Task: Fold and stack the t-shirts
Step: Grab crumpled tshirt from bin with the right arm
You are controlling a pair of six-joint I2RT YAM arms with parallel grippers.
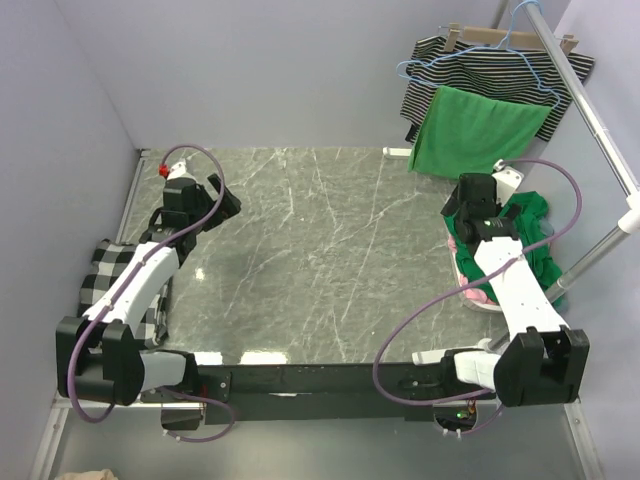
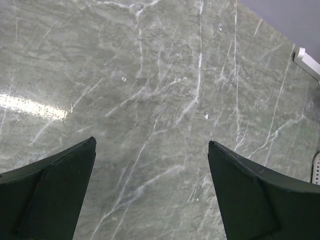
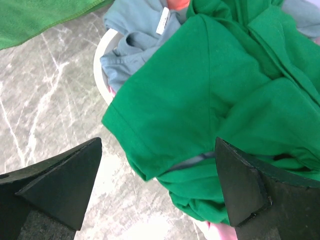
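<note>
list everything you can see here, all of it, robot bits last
table: 1, grey-green marble, under both arms
basket: 1, white, right edge of the table
green t-shirt: 1, emerald, heaped on top in the basket
blue t-shirt: 1, dusty blue, partly under the green one
coral t-shirt: 1, coral, only a sliver shows in the basket
green cloth: 1, brighter green, hanging far right, in front of the striped garment
striped garment: 1, black and white, on the hanger
hanger: 1, light blue, on the rail
rail: 1, silver, far right
checked cloth: 1, black and white, at the table's left edge
left arm: 1, white and black, jaws open over bare table
right arm: 1, white and black, jaws open above the green t-shirt
</note>
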